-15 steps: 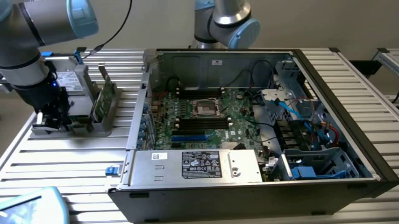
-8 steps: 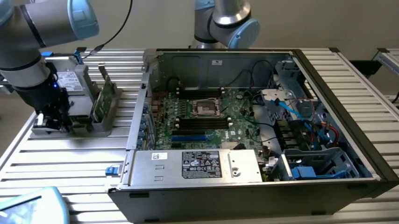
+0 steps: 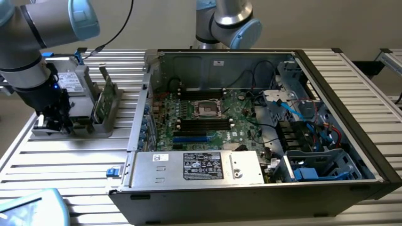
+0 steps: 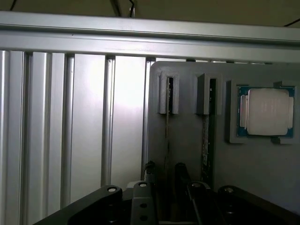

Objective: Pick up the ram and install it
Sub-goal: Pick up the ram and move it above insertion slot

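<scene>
Slatted counter point(image 3: 63, 155) beside the case point(image 3: 207, 70): the tool point(image 4: 164, 168), jaws partly apart, straddles the ram point(image 4: 167, 131) in its holder point(image 4: 187, 140); likely light, stiff, fragile, best pinched mid-length.

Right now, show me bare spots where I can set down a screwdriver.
Bare slatted table lies on the near side of the grey fixture, beside the power supply on the exterior view's left. Another strip runs past the computer case on the exterior view's right. Crowded: the fixture, with the claw at it, and the case's interior.

Two ram sticks point(image 4: 205, 140), one processor point(image 4: 266, 111), one case point(image 3: 251, 202)
</scene>
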`<state>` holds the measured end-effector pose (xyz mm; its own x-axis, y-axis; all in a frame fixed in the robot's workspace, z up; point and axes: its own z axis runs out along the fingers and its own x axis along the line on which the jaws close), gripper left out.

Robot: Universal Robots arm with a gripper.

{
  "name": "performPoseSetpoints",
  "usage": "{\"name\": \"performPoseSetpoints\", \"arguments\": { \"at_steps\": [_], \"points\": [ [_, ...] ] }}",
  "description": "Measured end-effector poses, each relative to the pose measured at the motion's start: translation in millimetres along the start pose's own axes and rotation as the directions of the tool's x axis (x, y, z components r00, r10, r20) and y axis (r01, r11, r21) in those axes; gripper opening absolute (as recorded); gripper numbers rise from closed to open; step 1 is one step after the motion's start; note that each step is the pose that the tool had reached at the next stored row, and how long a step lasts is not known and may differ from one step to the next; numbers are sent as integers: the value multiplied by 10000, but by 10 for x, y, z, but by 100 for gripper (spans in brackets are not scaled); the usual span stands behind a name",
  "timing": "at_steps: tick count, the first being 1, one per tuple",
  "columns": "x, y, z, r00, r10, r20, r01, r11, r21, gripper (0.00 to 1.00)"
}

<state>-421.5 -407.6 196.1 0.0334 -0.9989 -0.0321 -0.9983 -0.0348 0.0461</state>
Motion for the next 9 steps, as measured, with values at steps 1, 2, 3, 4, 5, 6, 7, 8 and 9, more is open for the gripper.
{"name": "performPoseSetpoints", "arguments": {
  "at_steps": [1,2,3,4,5,6,7,8,9],
  "points": [
    [-1,-1,1,10000,-10,1,10,10000,3,31],
    [-1,-2,1,10000,-19,0,19,10000,2,31],
    [-1,-2,1,10000,-25,0,25,10000,2,31],
    [0,-2,1,10000,-28,-1,28,10000,1,31],
    [0,-2,0,10000,-30,-2,30,10000,-1,31],
    [0,-3,0,10000,-31,-2,31,10000,-1,31],
    [0,-3,0,10000,-31,-2,31,10000,-3,31],
    [0,-4,0,10000,-32,-2,32,10000,-3,31],
    [0,-7,0,10000,-32,-1,32,10000,-6,31]
  ]
}}
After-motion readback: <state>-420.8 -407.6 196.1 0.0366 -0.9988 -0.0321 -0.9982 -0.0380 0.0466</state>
